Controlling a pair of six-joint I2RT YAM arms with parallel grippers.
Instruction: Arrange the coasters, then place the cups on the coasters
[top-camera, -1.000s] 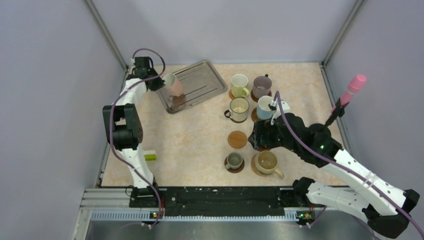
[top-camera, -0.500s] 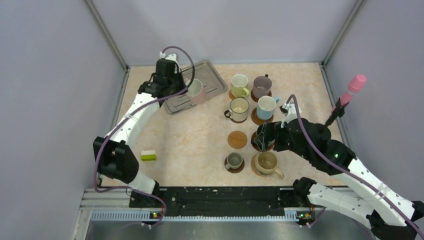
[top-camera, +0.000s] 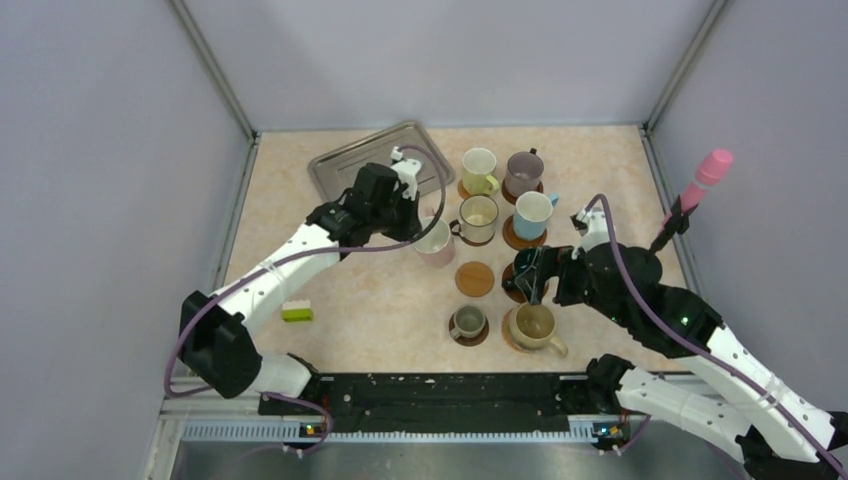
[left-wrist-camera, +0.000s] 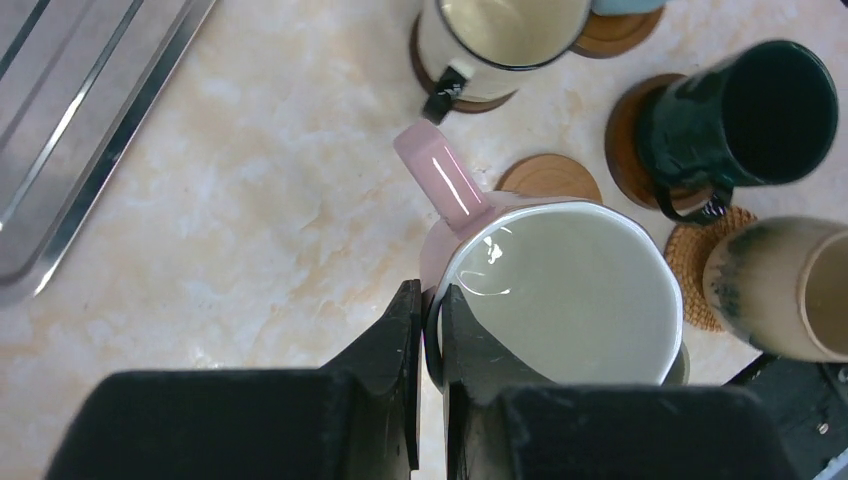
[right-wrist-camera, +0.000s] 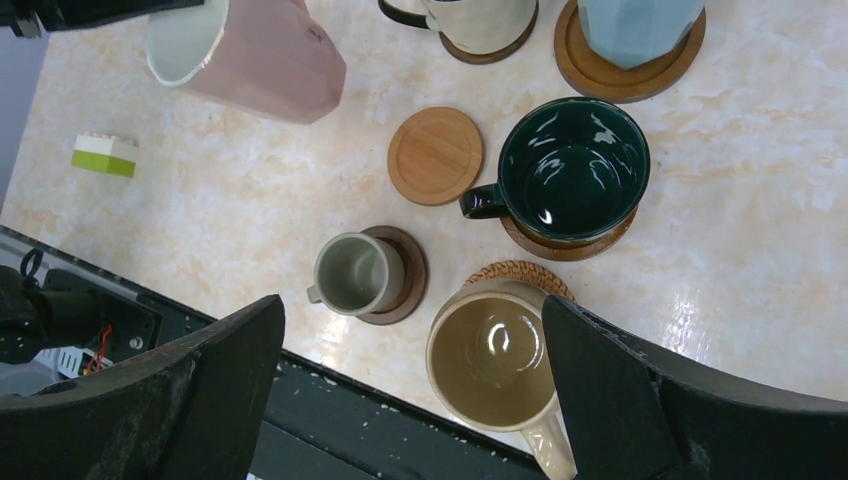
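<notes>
L gripper (left-wrist-camera: 428, 312) on pink cup (left-wrist-camera: 560, 290) rim

— Entry one?
— Rectangular silver tray (top-camera: 345, 165), far left corner of the table (top-camera: 380, 295); the top is beige and marbled.
— Entry two?
— Small toy block (top-camera: 296, 312), green and white, near left, well apart from the tray.
— Entry three?
— Pink-tipped stick (top-camera: 712, 167), dark stem, tilted, right edge.
— Surround?
— Plain grey walls (top-camera: 110, 150), three sides.

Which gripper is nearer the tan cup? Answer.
Right. The right gripper hangs open just beyond the tan cup, over the dark teal cup; the left gripper, shut on the pink cup, is farther left.
</notes>
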